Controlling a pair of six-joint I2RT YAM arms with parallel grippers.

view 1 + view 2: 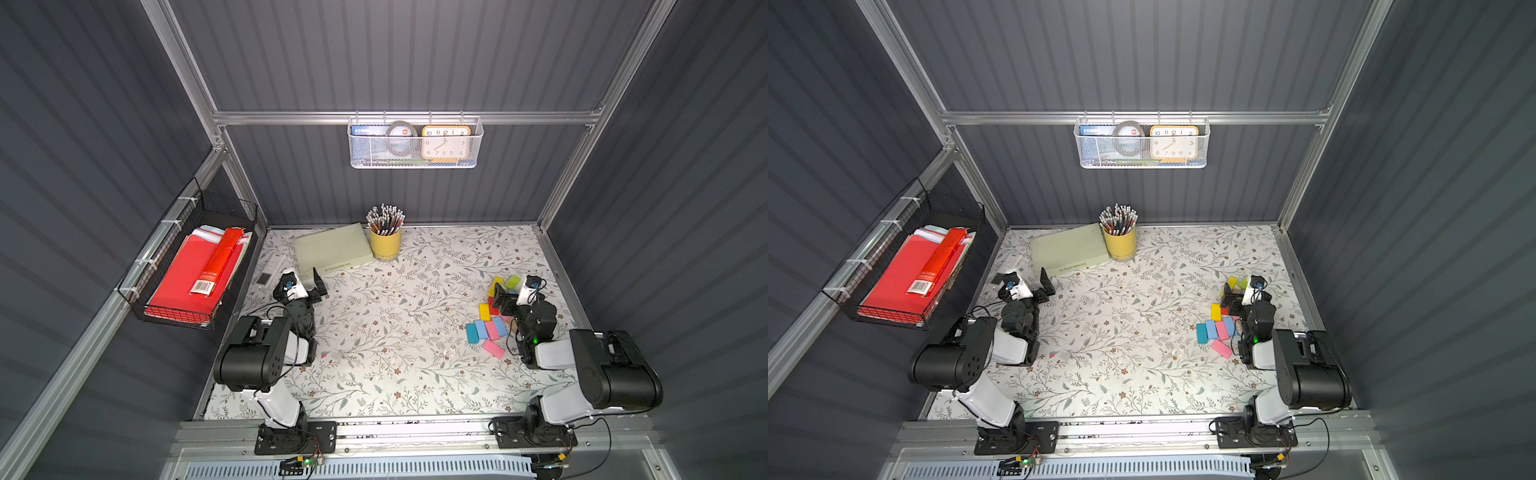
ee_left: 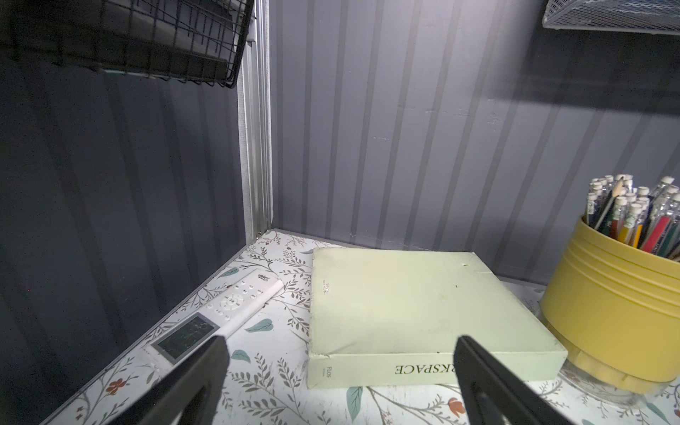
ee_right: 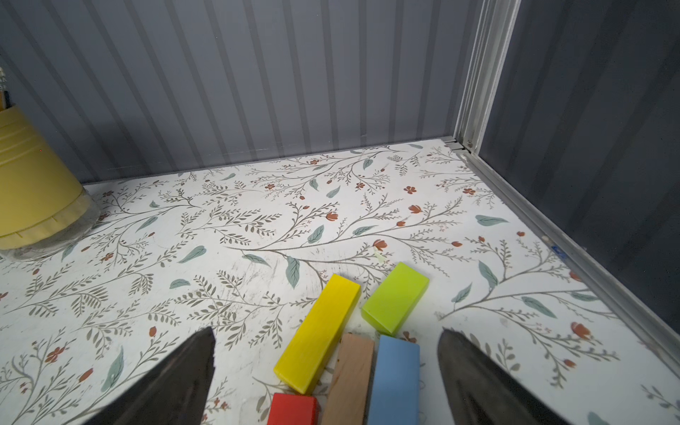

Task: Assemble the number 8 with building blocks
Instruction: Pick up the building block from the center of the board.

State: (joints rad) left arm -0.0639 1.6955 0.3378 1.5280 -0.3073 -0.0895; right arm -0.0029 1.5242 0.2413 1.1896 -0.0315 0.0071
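Note:
The building blocks lie in a loose cluster at the table's right side. In both top views a teal block, a light blue one and pink ones lie side by side. Farther back, my right gripper hangs open over a yellow block, a lime green block, a tan block, a light blue block and a red block, holding nothing. My left gripper stands open and empty at the far left, facing the book. No number 8 shows in any view.
A pale green book and a yellow pencil cup stand at the back. A white remote lies along the left wall. A black wire basket of red folders and a white mesh basket hang on the walls.

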